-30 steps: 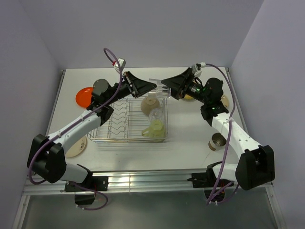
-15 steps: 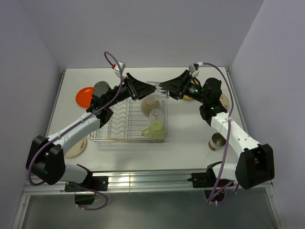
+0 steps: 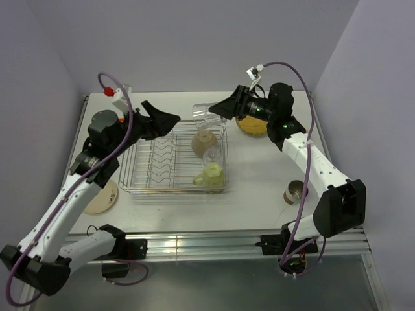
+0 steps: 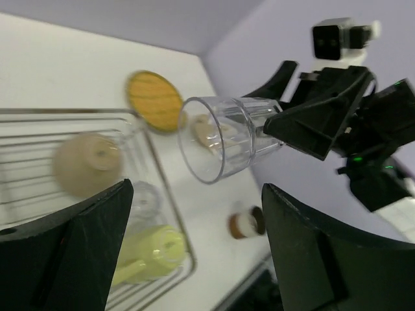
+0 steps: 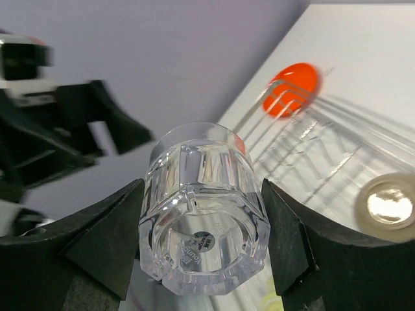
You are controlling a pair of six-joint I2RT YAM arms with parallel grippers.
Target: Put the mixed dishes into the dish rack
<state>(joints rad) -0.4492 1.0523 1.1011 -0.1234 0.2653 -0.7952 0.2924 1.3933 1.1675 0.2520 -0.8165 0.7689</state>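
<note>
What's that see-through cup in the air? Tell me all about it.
The clear cup looks like empty transparent plastic: a faceted base with a small label, walls widening to a round rim. It lies sideways in the air near the far right corner of the dish rack, mouth toward the left arm. Only the right gripper touches it, clamping its base end.

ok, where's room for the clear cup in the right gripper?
The dish rack's divider rows are bare from its left wall to the beige bowl. Its right end is crowded: bowl, a second clear cup, green mug. Bare table also lies between rack and brown cup.
</note>
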